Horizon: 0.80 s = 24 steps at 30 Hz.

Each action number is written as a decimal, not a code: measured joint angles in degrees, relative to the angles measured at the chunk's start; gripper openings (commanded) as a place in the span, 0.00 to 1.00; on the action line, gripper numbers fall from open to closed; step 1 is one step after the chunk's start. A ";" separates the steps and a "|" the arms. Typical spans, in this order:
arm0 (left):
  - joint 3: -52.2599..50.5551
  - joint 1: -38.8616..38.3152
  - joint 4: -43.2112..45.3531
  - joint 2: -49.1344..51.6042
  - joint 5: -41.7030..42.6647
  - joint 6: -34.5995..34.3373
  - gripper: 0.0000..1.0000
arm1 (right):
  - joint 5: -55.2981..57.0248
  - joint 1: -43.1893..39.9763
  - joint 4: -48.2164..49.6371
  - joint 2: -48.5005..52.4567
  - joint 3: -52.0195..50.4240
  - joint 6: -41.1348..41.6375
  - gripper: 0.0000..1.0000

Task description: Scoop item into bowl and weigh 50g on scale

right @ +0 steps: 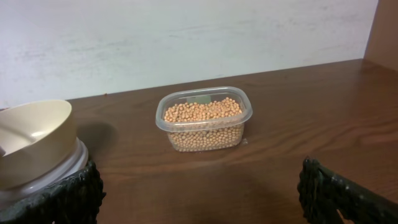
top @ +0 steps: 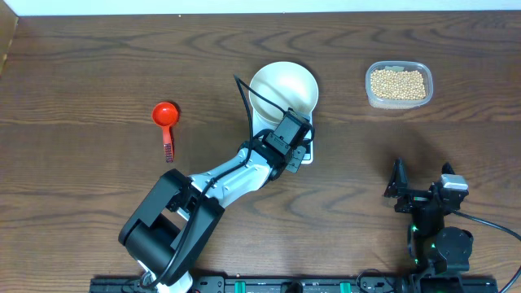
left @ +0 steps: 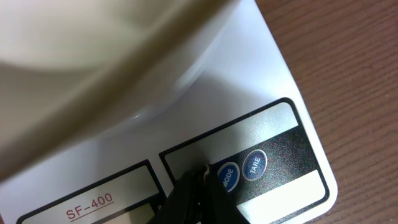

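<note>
White bowl [top: 283,88] sits on the scale [left: 273,81]; my left fingers [left: 193,199], pressed together, seem to touch its MODE button [left: 228,176]. My right fingers [right: 339,194] stand wide apart, facing the beans [right: 202,112].

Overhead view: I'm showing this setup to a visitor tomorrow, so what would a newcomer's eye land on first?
Probably the left gripper, shut, its tip down at the buttons of the scale, with the empty white bowl sitting on that scale in the middle. Then the bright red scoop lying alone on the left, and the clear tub of tan beans at the far right.
</note>
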 measured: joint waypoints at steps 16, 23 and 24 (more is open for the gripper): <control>0.04 -0.28 0.24 0.28 -1.03 -1.05 0.07 | 0.00 0.00 0.00 0.00 0.00 0.00 0.99; 0.48 -0.50 0.35 0.76 -1.84 -1.09 0.07 | 0.00 0.00 0.00 0.00 0.00 0.00 0.99; 0.48 -0.50 0.35 0.76 -1.99 -1.09 0.07 | 0.00 0.00 0.00 0.00 0.00 0.00 0.99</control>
